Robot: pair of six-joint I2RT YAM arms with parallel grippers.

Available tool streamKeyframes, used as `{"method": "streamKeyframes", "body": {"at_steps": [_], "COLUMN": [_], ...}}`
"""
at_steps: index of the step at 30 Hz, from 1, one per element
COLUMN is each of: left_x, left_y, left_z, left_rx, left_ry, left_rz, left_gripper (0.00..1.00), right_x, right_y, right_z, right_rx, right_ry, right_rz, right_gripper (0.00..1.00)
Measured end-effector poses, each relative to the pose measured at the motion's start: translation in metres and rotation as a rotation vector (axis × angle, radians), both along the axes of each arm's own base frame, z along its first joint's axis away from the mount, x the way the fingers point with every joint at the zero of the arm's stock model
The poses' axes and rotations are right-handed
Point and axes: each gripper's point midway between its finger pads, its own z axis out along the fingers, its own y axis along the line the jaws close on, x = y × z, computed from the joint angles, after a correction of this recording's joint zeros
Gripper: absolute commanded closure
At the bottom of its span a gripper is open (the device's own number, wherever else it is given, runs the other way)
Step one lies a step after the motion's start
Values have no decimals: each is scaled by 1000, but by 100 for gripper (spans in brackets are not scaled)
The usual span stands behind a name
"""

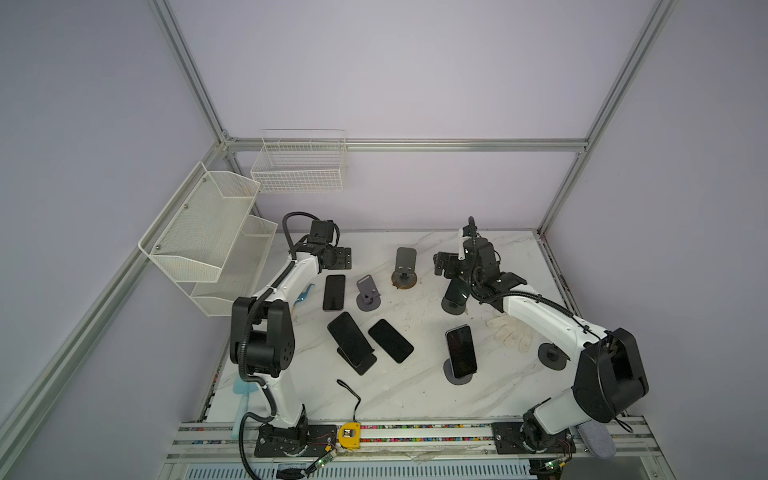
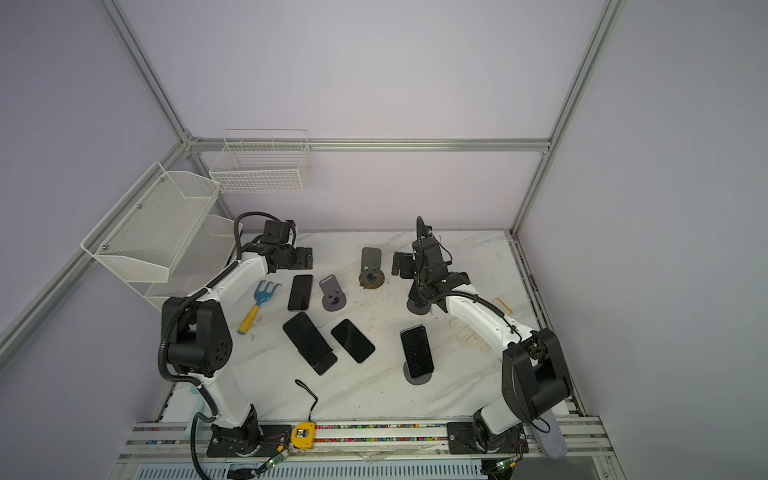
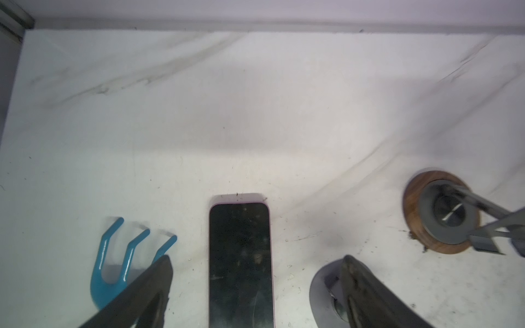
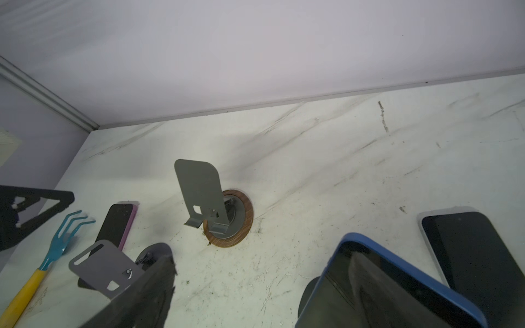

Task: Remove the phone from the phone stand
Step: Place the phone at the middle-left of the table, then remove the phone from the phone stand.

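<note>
1. One glossy black phone point(image 1: 461, 351) leans on a round-based stand point(image 1: 457, 381), near right.
2. Farther, blue-cased phone point(image 4: 420, 298) on dark stand point(image 1: 452, 306); right hand point(image 4: 261, 255) spread wide, one finger before its screen.
3. Left hand point(image 3: 257, 258) released, straddling a flat pink-edged phone point(image 3: 240, 272) on marble table point(image 3: 255, 113).

Five phones are showing in both top views. Two are lying flat on the surface point(image 1: 415, 399): the purple-edged phone point(image 1: 334, 292) and the plain black phone point(image 1: 390, 340). Three are leaning on stands: the large tilted phone point(image 1: 347, 337), the silver-edged phone point(image 1: 461, 351) and the blue-cased phone point(image 1: 457, 291). Six stands are sitting there: the black stand point(image 1: 361, 365), the round-footed stand point(image 1: 453, 377) and the dark-footed stand point(image 1: 451, 308) under those phones, the bare grey stand point(image 1: 368, 293), the bare wood-based stand point(image 1: 404, 270), and one partly hidden round base point(image 1: 552, 356). One blue rake point(image 2: 254, 309), one yellow tape measure point(image 1: 349, 434), one pale glove point(image 1: 511, 334), one wire basket point(image 1: 299, 166) and one two-tier mesh rack point(image 1: 208, 241) are also showing.
</note>
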Motion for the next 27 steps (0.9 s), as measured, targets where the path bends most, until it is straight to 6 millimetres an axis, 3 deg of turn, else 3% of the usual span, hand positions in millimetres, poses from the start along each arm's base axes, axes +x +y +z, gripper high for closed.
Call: {"method": "streamKeyframes", "body": {"at_steps": [4, 7, 11, 18, 23, 27], "left_x": [-2, -7, -14, -26, -23, -19], "left_y": [-7, -9, -7, 1, 8, 10], "left_z": [41, 52, 41, -1, -2, -8], "left_rx": [-67, -103, -127, -114, -83, -68], "left_ry": [-120, -170, -191, -186, -219, -219], "left_rz": [-4, 3, 28, 69, 91, 75], "left_gripper": [8, 7, 6, 2, 0, 0], "right_x": [2, 0, -15, -60, -107, -136], "right_y": [22, 38, 71, 147, 197, 221], "right_z": [8, 9, 11, -3, -2, 0], "right_rx": [45, 55, 31, 29, 33, 29], "right_ry": [3, 0, -20, -24, -56, -80], "right_rz": [86, 150, 266, 505, 672, 752], "right_gripper": [5, 5, 5, 5, 4, 4]}}
